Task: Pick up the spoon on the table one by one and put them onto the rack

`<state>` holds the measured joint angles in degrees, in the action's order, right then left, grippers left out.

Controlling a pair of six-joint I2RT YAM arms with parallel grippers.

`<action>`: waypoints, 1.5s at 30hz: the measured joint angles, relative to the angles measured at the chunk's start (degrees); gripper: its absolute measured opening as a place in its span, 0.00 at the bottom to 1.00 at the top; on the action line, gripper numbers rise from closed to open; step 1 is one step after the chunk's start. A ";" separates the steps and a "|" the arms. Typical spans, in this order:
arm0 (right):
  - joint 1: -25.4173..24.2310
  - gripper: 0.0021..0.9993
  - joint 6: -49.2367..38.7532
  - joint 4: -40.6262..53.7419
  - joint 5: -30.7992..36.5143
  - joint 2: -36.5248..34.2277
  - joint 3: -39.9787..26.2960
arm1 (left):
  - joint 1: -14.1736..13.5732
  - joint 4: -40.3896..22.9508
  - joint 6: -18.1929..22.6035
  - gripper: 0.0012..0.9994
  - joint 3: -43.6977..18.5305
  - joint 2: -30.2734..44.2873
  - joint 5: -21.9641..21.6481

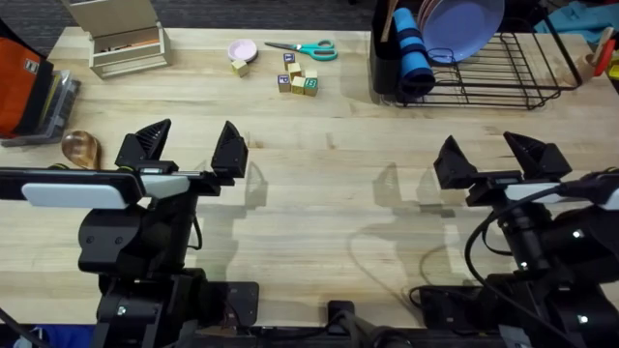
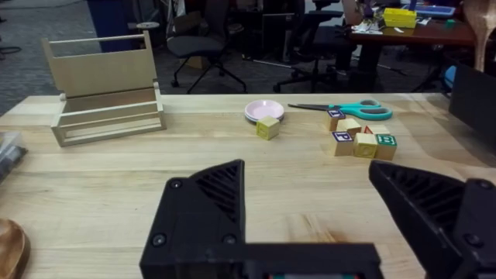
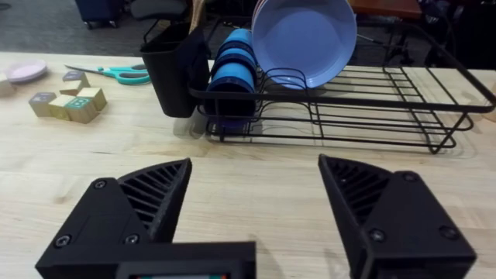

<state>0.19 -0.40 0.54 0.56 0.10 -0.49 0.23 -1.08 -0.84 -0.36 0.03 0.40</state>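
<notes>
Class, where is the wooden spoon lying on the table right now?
In the overhead view the spoon lies at the table's far left edge, just left of the left gripper, near the orange bag.

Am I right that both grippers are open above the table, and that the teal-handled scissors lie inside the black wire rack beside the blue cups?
Not quite. The scissors lie on the table beside the wooden blocks, outside the rack, as the overhead view shows. The left gripper and right gripper are indeed open above the table.

Bare table (image 1: 329, 193) before rack (image 1: 503, 77); blocks (image 1: 298, 79) far left.
</notes>
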 joint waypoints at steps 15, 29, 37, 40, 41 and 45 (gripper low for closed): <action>0.00 0.99 -0.02 0.34 0.00 0.00 0.00 | 0.00 -0.13 0.00 0.99 0.00 0.01 0.00; -0.11 0.99 0.66 22.72 0.31 -4.16 -13.50 | 0.01 -20.07 -0.02 0.99 -19.61 8.83 -4.80; -0.11 0.99 0.66 30.28 0.74 -20.34 -34.57 | 0.02 -31.69 -0.02 0.99 -39.22 29.19 -6.27; -0.11 0.99 0.66 33.72 0.74 -28.52 -41.79 | 0.01 -36.56 -0.01 0.99 -47.64 37.24 -6.81; -0.11 0.99 0.66 35.25 0.72 -31.30 -44.16 | 0.00 -38.17 -0.02 0.99 -50.33 39.65 -7.04; -0.11 0.99 0.66 40.05 0.74 -42.00 -53.25 | 0.00 -43.58 -0.02 0.99 -60.80 48.46 -7.56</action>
<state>0.08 0.25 40.58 1.30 -41.90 -53.74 0.23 -44.66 -0.86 -61.16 48.49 -7.16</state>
